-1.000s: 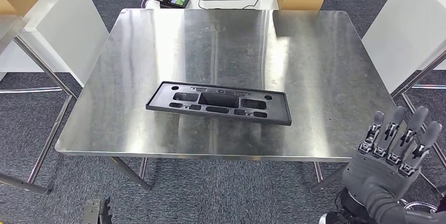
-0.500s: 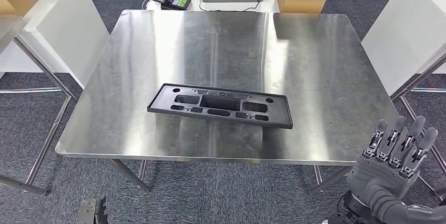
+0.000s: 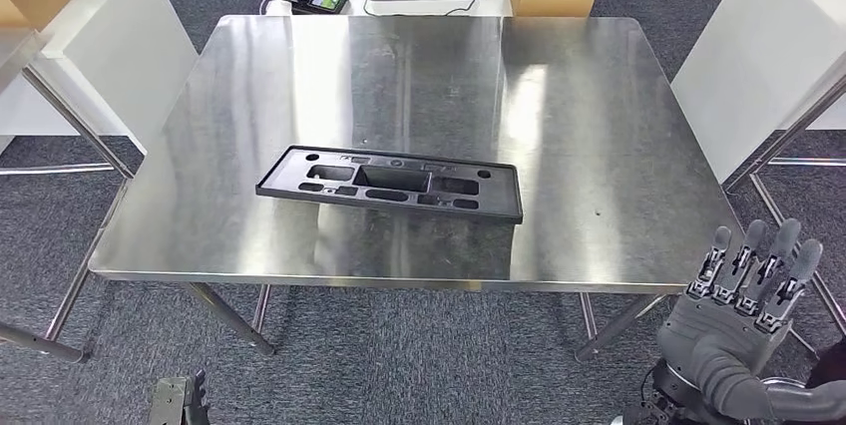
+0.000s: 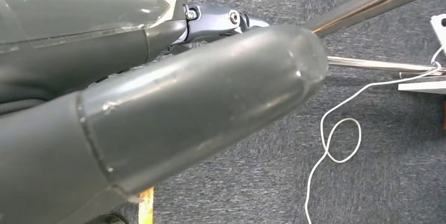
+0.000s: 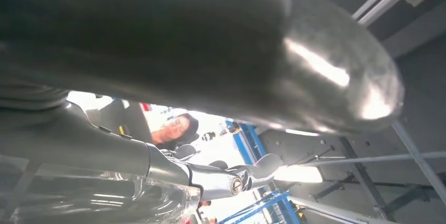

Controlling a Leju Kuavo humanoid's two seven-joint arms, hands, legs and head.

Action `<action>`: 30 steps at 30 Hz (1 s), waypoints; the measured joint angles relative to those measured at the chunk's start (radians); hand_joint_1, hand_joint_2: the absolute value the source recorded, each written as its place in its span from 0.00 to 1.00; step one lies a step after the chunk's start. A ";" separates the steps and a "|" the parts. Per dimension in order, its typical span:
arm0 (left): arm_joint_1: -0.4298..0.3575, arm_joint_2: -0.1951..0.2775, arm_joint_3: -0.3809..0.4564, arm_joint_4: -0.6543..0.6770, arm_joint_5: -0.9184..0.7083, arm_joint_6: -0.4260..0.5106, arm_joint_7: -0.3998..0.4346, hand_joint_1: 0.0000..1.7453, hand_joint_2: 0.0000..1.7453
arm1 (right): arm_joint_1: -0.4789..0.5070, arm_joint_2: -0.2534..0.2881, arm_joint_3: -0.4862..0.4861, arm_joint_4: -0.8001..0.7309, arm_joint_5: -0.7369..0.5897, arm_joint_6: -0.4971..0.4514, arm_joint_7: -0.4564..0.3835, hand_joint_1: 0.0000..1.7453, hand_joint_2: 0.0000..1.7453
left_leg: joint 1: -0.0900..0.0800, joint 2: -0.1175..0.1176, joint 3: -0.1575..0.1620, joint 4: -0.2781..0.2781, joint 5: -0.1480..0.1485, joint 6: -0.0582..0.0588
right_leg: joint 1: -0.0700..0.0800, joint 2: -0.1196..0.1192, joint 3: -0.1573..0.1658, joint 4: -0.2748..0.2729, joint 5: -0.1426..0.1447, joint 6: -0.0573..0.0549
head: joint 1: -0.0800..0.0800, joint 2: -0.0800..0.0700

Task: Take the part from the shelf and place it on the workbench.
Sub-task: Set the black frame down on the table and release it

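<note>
**Part down on the bench, hands off**

The bench [image 3: 599, 126] carries the part [image 3: 389, 184] flat near its front edge, slightly left of centre, touching no hand. Judging by this, the placing looks done; the step in hand is pulling clear, best done by backing the body away from the bench edge so nothing nudges the part. The right hand [image 3: 748, 300] hangs off the front right corner, fingers straight and apart, holding nothing. The left hand [image 4: 158, 113] is low over carpet; its spread I cannot tell.
</note>
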 joint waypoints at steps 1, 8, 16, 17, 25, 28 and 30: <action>-0.002 0.000 0.000 0.000 0.000 -0.001 0.000 0.00 0.00 | 0.000 0.002 -0.002 0.000 0.004 -0.003 0.000 0.00 0.00 | 0.000 0.000 0.040 -0.057 0.009 0.001 | 0.002 0.000 -0.003 0.002 0.002 0.002 | 0.000 0.000; -0.012 -0.002 -0.001 0.000 0.000 -0.018 0.000 0.00 0.00 | -0.004 0.010 -0.016 -0.003 0.008 -0.007 0.000 0.00 0.00 | -0.019 -0.001 0.089 -0.166 0.046 0.031 | 0.004 0.000 -0.020 0.011 0.007 0.034 | 0.001 0.000; -0.015 -0.003 -0.002 0.000 0.000 -0.017 0.000 0.00 0.00 | 0.002 0.010 -0.032 -0.003 0.006 -0.009 -0.001 0.00 0.00 | -0.032 0.003 0.018 -0.171 0.107 0.054 | 0.007 0.001 -0.014 0.152 -0.101 0.028 | 0.006 0.000; -0.015 -0.004 -0.002 0.000 0.000 -0.016 0.000 0.00 0.00 | 0.001 0.010 -0.033 -0.003 0.006 -0.009 -0.001 0.00 0.00 | -0.033 0.002 0.013 -0.171 0.113 0.051 | 0.011 0.001 0.036 0.075 -0.086 0.028 | 0.006 0.000; -0.014 -0.005 -0.003 -0.001 0.001 -0.008 0.000 0.00 0.00 | -0.001 0.015 -0.036 -0.003 0.003 -0.009 -0.001 0.00 0.00 | -0.023 -0.001 -0.023 -0.108 0.057 0.007 | 0.004 -0.005 0.068 -0.048 -0.017 -0.015 | 0.002 0.000; -0.013 -0.005 -0.003 -0.001 0.001 -0.008 0.000 0.00 0.00 | -0.001 0.018 -0.037 -0.003 0.003 -0.009 -0.001 0.00 0.00 | -0.008 0.000 -0.044 0.042 -0.051 -0.016 | 0.008 -0.006 0.037 -0.045 0.012 -0.020 | 0.001 0.000; -0.013 -0.005 -0.003 -0.001 0.001 -0.008 0.000 0.00 0.00 | -0.001 0.018 -0.038 -0.003 0.003 -0.009 -0.001 0.00 0.00 | 0.006 0.000 -0.014 0.056 -0.020 -0.030 | 0.007 -0.006 0.011 -0.039 0.028 -0.014 | 0.000 0.000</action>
